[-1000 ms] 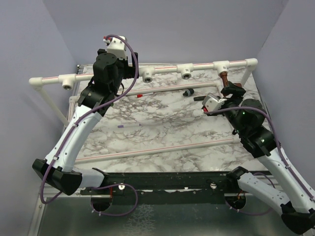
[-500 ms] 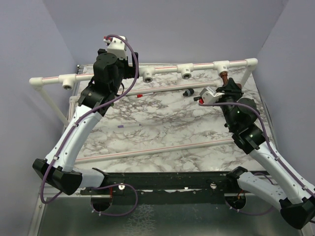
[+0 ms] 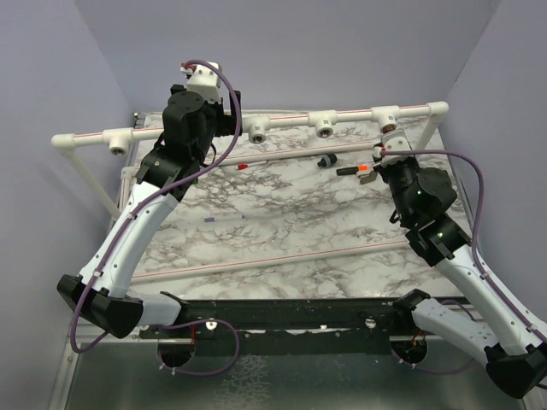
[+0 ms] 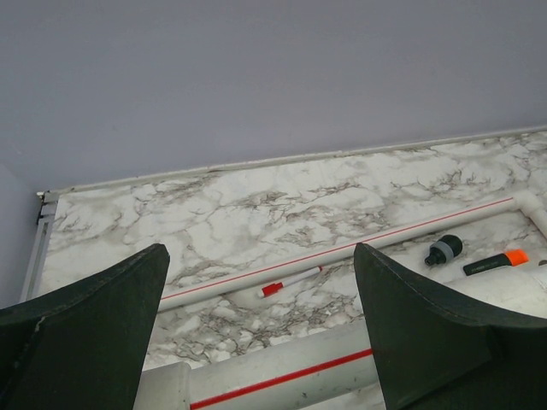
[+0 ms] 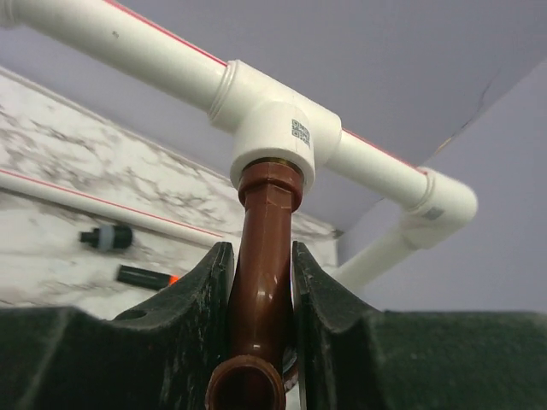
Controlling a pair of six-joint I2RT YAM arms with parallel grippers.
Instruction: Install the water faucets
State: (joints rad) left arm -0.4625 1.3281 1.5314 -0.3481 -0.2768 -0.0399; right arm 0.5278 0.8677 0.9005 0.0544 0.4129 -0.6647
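A reddish-brown water faucet (image 5: pixel 267 256) stands with its upper end in the socket of a white T-fitting (image 5: pixel 273 128) on the raised pipe rail, its round mouth towards the camera. My right gripper (image 5: pixel 261 248) is shut on the faucet's body, one finger on each side. From above, that gripper (image 3: pixel 386 152) sits just below the rightmost T-fitting (image 3: pixel 384 114), and only a short brown stub (image 3: pixel 389 131) of the faucet shows. My left gripper (image 4: pixel 261 249) is open with nothing in it, over the white rail pipe (image 4: pixel 282 376) at the back left.
The rail (image 3: pixel 171 132) carries more T-fittings (image 3: pixel 256 130) with open sockets. On the marble table (image 3: pixel 282 213) lie a red-capped pen (image 3: pixel 248 165), a black connector (image 3: pixel 326 161), an orange-tipped marker (image 3: pixel 355 169), a purple pen (image 3: pixel 224 219) and loose white pipes (image 3: pixel 265 260).
My right gripper has moved up and back to the faucet under the rightmost fitting, turned at the wrist, and closed on it. The left arm has not moved.
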